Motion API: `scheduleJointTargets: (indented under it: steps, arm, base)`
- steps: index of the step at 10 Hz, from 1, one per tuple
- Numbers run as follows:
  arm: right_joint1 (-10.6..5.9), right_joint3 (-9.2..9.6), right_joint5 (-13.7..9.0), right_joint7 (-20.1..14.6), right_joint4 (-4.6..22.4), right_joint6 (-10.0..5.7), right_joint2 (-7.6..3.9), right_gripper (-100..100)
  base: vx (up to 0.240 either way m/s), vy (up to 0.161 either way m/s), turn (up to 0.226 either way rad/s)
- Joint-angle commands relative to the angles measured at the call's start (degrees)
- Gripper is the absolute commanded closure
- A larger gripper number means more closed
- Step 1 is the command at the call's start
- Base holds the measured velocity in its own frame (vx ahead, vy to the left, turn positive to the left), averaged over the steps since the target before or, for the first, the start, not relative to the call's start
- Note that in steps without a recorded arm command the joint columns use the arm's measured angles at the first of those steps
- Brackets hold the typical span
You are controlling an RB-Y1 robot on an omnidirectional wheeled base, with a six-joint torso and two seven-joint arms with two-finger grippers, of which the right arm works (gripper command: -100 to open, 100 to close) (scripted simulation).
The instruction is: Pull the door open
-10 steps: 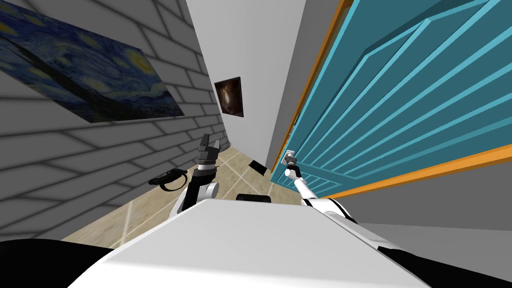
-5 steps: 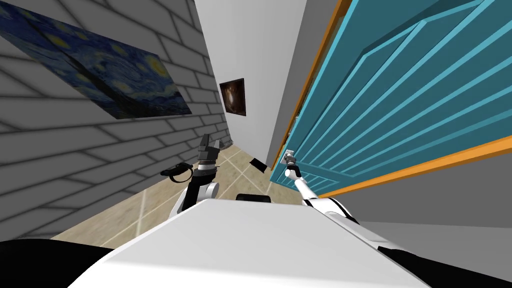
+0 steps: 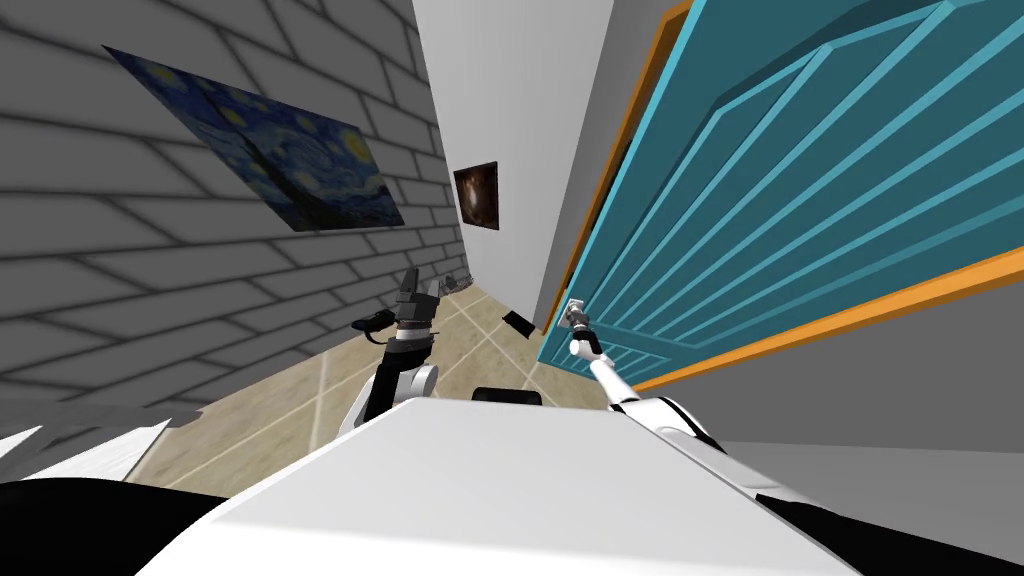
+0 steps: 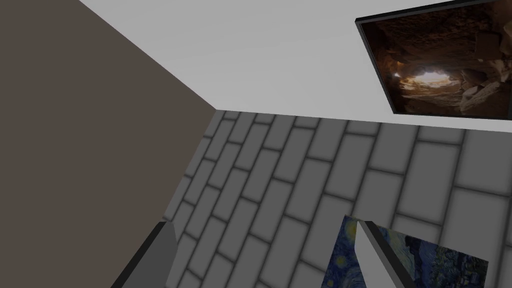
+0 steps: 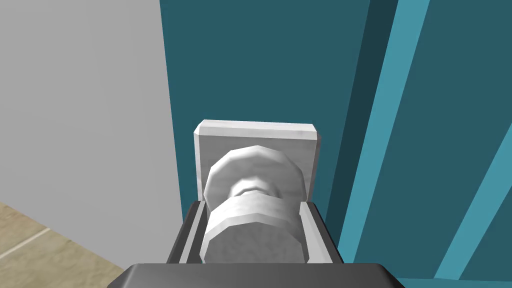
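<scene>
A teal panelled door (image 3: 800,200) with lighter teal raised strips, set in an orange door frame (image 3: 900,305), stands on the robot's right side. Near the door's free vertical edge, low on its face in the head view, sits a light grey round door knob (image 5: 255,220) mounted on a pale square backplate (image 5: 256,132). The right arm reaches forward to this spot on the door, and the right gripper (image 5: 254,212) is clamped on the knob: its two thin grey fingers (image 5: 320,235) press against the knob's opposite sides, with the knob's round body between them and the backplate just beyond. In the head view the same right gripper (image 3: 578,322) shows small against the door's edge, at the knob (image 3: 574,314). A plain light grey wall (image 5: 80,100) lies just past the door's edge, and a beige tiled floor (image 3: 300,420) runs away from the door's foot. The left gripper (image 3: 420,288) is held up well apart from the door, off to its left and touching nothing; in the left wrist view its two fingers (image 4: 162,250) stand wide apart with nothing between them.
</scene>
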Motion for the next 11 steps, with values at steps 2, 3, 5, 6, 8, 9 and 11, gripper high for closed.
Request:
scheduleJointTargets:
  steps: [2,3,5,6,8,9,11]
  arm:
    - [0.24,0.62,0.1,-0.6,-0.5,0.26,-0.17,100]
    - [0.77,2.01,0.3,-1.7,-1.2,0.49,-0.54,100]
    - [1.01,2.9,0.5,-2.4,-1.8,0.5,-0.94,100]
    - [1.19,3.56,0.6,-2.9,-2.2,0.51,-1.24,100]
    - [1.56,4.94,0.8,-4.0,-3.1,0.53,-1.86,100]
    - [1.74,5.6,0.9,-4.5,-3.5,0.54,-2.16,100]
    - [2.06,6.76,1.1,-5.4,-4.3,0.55,-2.68,100]
  base:
    - [-0.185,-0.04,0.056]
    - [-0.155,-0.015,0.095]
    - [-0.197,-0.046,0.078]
    - [-0.229,-0.095,0.106]
    - [-0.212,-0.1,0.109]
    - [-0.207,-0.092,0.096]
    - [-0.183,-0.073,0.074]
